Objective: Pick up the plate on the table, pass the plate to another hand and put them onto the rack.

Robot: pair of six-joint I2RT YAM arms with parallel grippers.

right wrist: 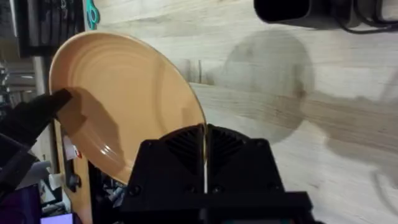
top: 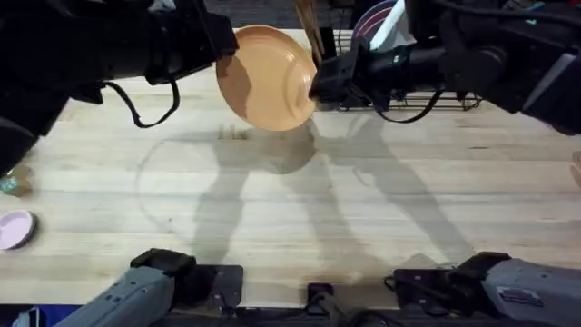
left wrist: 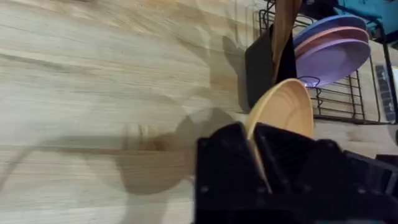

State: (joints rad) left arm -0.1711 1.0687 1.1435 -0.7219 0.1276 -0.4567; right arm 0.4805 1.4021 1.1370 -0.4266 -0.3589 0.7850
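Note:
The orange-tan plate (top: 268, 77) hangs tilted in the air above the far part of the table (top: 272, 209), held from both sides. My left gripper (top: 221, 53) is shut on its left rim. My right gripper (top: 316, 84) is shut on its right rim. In the left wrist view the plate (left wrist: 283, 109) rises edge-on out of my left gripper (left wrist: 256, 155). From the right wrist camera, the plate (right wrist: 124, 106) runs into my right gripper (right wrist: 204, 140), with the other arm's black finger on its far rim. The black wire rack (top: 413, 102) stands just right of the plate.
Lavender and pink plates (left wrist: 329, 56) stand upright in the rack (left wrist: 348, 102). A black holder with wooden utensils in it stands at the rack's near end, close to the held plate. A small pink dish (top: 14, 227) lies at the table's left edge.

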